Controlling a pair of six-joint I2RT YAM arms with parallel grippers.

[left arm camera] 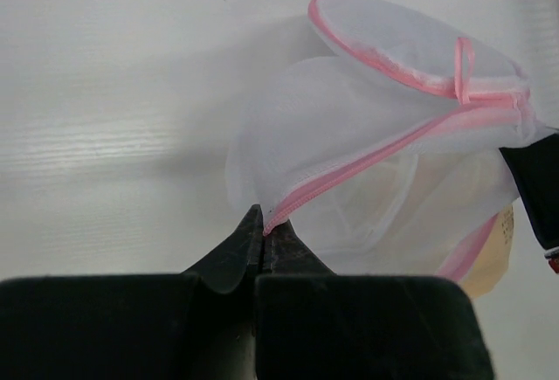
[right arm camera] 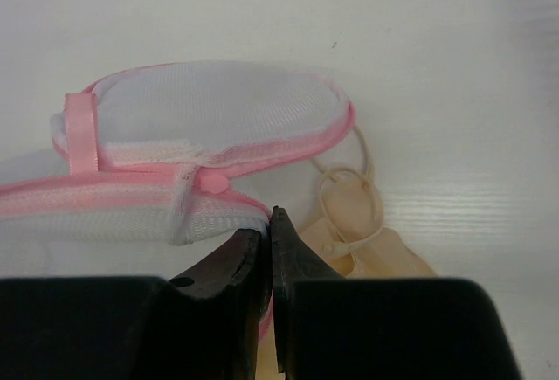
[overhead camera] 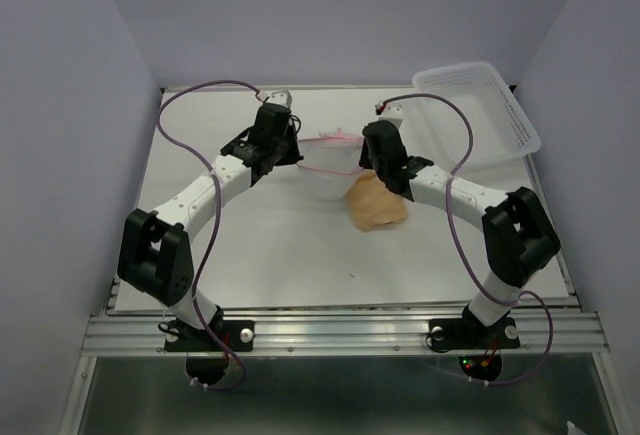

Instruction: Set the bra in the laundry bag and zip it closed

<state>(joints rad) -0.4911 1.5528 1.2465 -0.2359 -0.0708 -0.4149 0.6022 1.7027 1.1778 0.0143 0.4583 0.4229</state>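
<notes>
We are pinching the bag (left arm camera: 349,100) by its pink trim (left arm camera: 393,148) from both sides. Our left gripper (left arm camera: 264,238) is clenching one end and our right gripper (right arm camera: 271,227) the other. The bra (overhead camera: 378,205) is lying on the table (overhead camera: 280,245) just beside the bag.

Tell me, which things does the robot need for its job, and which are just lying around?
Needed: laundry bag, pinched by left tool and right tool; peach bra, not yet inside.
Just lying around: clear plastic bin, back right.
</notes>
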